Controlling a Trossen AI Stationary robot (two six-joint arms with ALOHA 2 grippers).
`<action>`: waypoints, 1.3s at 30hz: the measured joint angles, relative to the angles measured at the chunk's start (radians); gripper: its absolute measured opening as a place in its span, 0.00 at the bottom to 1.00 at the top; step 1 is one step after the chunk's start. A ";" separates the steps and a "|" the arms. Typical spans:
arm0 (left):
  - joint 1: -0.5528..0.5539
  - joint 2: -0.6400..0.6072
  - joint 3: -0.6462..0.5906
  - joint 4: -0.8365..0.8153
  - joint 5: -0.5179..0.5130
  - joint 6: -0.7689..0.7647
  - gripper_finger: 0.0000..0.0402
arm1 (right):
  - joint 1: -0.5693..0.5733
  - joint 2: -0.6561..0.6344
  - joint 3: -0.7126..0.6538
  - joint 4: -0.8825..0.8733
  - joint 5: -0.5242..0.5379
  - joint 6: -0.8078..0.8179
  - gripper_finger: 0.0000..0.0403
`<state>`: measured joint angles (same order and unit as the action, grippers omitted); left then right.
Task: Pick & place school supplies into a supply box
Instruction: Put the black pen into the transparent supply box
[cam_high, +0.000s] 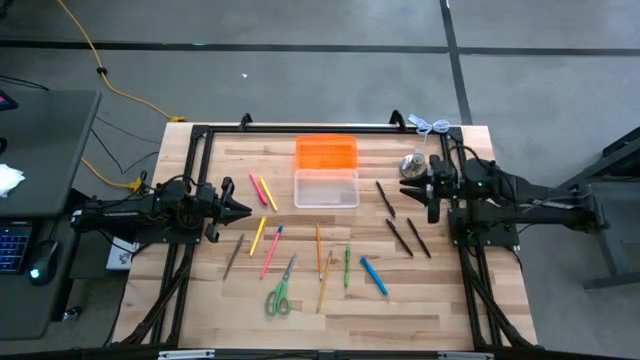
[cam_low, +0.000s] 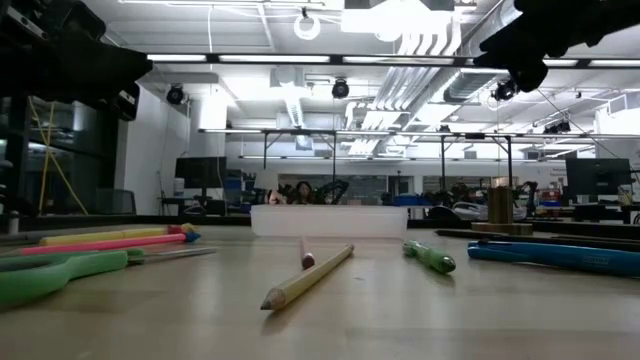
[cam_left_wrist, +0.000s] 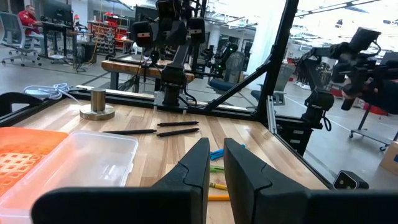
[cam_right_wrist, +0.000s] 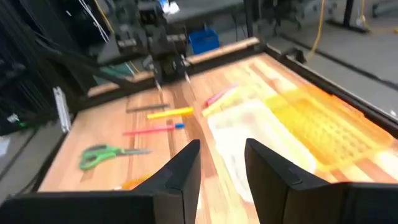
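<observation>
The supply box (cam_high: 326, 188), clear with its orange lid (cam_high: 326, 152) lying open behind it, stands on the table at the far middle. School supplies lie flat and scattered on the wood: pink and yellow pens (cam_high: 262, 190) left of the box, dark pens (cam_high: 400, 232) to its right, green scissors (cam_high: 279, 297), a green marker (cam_high: 347, 266) and a blue marker (cam_high: 373, 275) nearer the front. My left gripper (cam_high: 247, 209) (cam_left_wrist: 216, 144) hovers level at the left, narrowly open and empty. My right gripper (cam_high: 403, 190) (cam_right_wrist: 222, 146) hangs raised right of the box, open and empty.
A silvery metal bell-like object (cam_high: 413, 165) stands at the far right beside my right gripper. A black frame (cam_high: 300, 128) borders the table's far edge and sides. A white cable (cam_high: 430, 125) lies at the far right corner. Bare wood shows along the near edge.
</observation>
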<state>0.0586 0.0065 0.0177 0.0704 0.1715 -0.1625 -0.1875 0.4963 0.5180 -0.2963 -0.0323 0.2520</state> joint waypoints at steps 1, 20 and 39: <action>0.000 0.000 0.000 0.000 0.000 0.000 0.19 | 0.000 0.018 0.018 -0.021 0.001 0.000 0.26; 0.000 0.000 0.000 0.000 0.000 0.000 0.19 | 0.000 0.414 0.253 -0.313 0.046 0.062 0.26; 0.000 0.000 0.000 0.000 0.000 0.000 0.19 | -0.004 0.702 0.366 -0.514 0.049 0.220 0.26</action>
<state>0.0586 0.0063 0.0177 0.0700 0.1715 -0.1626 -0.1917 1.1983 0.8841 -0.8101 0.0170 0.4725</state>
